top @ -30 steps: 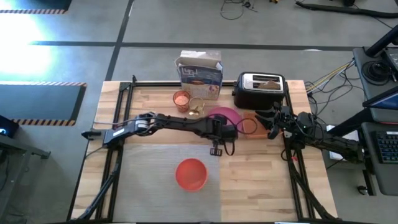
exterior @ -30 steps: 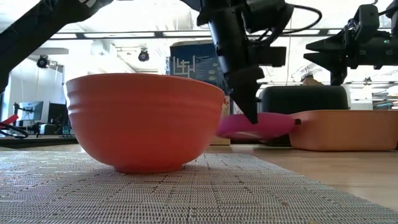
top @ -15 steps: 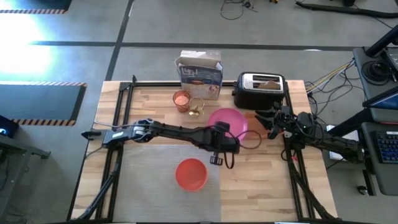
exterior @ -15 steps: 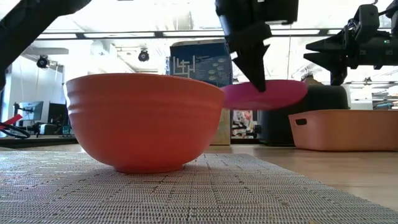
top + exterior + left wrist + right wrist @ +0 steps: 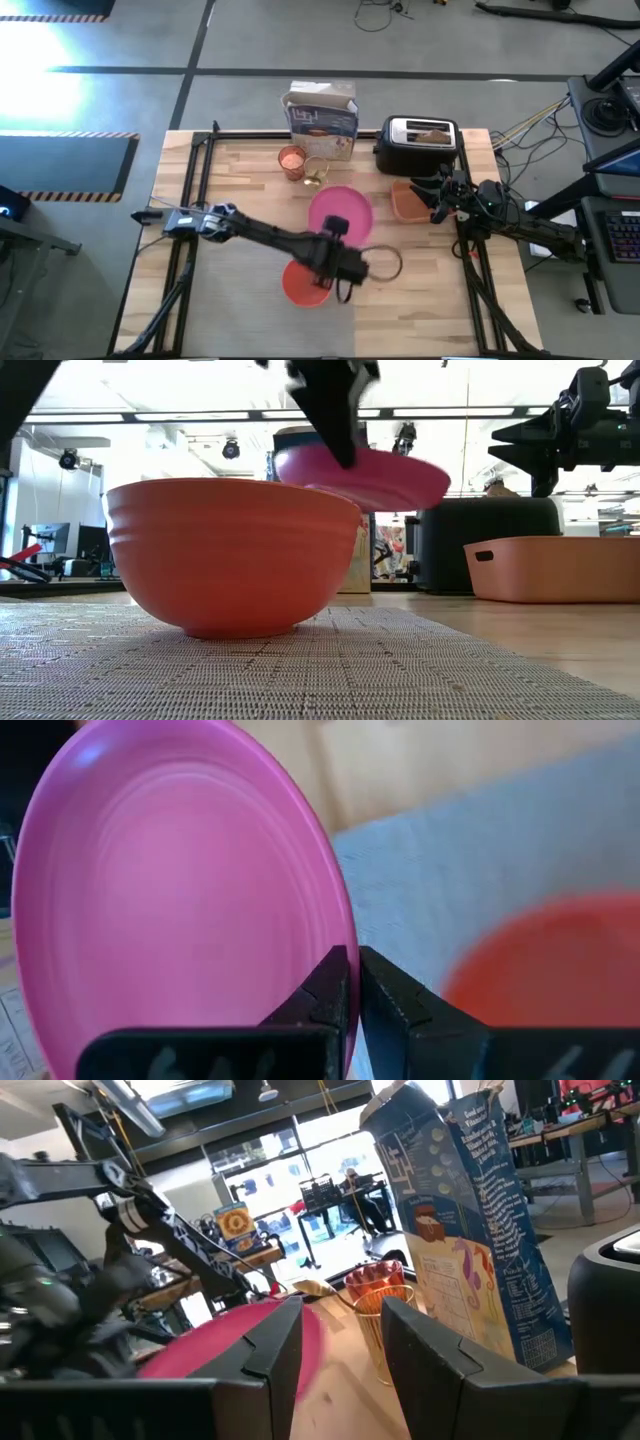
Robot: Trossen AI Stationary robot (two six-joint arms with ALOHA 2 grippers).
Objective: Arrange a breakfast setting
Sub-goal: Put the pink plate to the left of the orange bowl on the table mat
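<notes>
A wooden table seen from above, with a grey woven placemat [image 5: 250, 290] covering its near left part. The left arm reaches across from the left edge, and the left gripper [image 5: 331, 233] has its fingers pinched tight on the rim of a round pink plate [image 5: 340, 212]. The plate is lifted off the table and tilted, hanging just behind an orange bowl [image 5: 306, 283] that sits on the placemat. From table height, the pink plate [image 5: 372, 475] floats above and behind the bowl's rim. The left wrist camera shows the two dark fingers [image 5: 322, 996] closed on the plate's edge. At the back of the table stand a small translucent orange cup [image 5: 291, 160] and, beside it, a clear glass [image 5: 315, 172], in front of a blue cereal box [image 5: 322, 116]. A black-and-silver toaster [image 5: 419, 142] holds toast [image 5: 432, 131]. The right gripper [image 5: 440, 203] hovers partly open over an orange tray [image 5: 408, 202] at the right, holding nothing.
</notes>
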